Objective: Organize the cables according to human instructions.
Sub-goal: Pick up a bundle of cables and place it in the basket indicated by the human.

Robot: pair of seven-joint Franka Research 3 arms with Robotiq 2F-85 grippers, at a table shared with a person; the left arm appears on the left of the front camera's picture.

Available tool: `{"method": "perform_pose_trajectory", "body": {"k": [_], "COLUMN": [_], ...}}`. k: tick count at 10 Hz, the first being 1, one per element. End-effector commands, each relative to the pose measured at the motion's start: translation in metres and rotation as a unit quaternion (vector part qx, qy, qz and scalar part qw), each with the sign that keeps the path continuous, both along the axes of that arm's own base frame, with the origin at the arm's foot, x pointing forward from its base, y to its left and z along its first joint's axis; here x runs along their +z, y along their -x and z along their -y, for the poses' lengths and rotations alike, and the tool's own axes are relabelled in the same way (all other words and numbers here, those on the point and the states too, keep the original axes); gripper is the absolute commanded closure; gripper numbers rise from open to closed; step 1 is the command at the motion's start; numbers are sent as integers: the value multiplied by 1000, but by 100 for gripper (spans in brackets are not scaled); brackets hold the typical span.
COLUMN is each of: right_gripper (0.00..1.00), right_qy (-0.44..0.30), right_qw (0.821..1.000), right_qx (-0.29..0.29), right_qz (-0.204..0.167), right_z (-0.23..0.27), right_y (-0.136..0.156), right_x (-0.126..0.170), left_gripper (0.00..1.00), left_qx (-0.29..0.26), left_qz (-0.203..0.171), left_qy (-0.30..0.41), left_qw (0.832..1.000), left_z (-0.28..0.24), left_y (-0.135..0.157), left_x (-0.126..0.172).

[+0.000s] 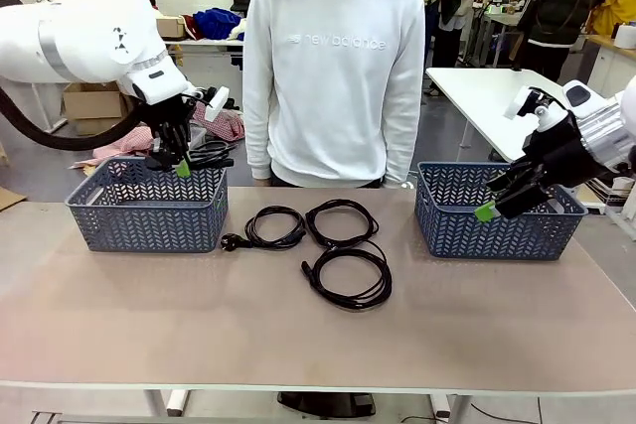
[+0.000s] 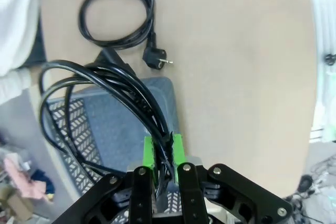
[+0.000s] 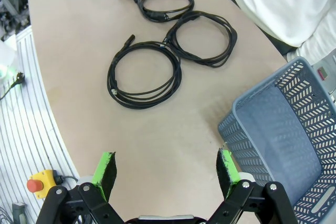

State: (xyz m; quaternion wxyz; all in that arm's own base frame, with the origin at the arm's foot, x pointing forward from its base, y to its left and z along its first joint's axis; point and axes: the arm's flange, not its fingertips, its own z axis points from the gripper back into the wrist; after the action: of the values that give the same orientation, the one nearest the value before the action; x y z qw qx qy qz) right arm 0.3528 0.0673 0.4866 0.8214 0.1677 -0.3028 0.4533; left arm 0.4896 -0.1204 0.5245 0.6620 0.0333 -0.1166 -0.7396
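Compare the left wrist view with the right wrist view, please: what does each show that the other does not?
Left wrist view: the left pincer shut on a coiled thin black cable. Right wrist view: the open right pincer, a blue plastic lattice basket beside it, and two more black cable coils on the table. Both: the beige tabletop, the black cable coil with a round plug, and the other blue lattice basket, beneath the held cable.
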Motion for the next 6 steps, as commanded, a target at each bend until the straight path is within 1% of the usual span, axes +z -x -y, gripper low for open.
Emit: {"method": "perform_pose_trajectory", "body": {"k": [1,4,5,6], "right_gripper": [0,0,0,0], "right_qy": [-7,-7,-7,-7], "right_qw": [1000,1000,1000,1000], "right_qx": [14,14,14,14], "right_qz": [6,6,6,6], "right_z": [2,2,2,2], "right_y": [-3,-3,-3,-3], "right_x": [-1,-1,-1,-1], "left_gripper": [100,100,84,84], "left_qx": [-10,-10,-5,5], "left_qz": [2,2,-2,12], "left_qy": [-5,-5,-2,-5], "left_qw": [1000,1000,1000,1000], "left_z": [1,1,4,-10], "left_y": [2,2,1,-2], "left_x": [2,2,-1,-2]}}
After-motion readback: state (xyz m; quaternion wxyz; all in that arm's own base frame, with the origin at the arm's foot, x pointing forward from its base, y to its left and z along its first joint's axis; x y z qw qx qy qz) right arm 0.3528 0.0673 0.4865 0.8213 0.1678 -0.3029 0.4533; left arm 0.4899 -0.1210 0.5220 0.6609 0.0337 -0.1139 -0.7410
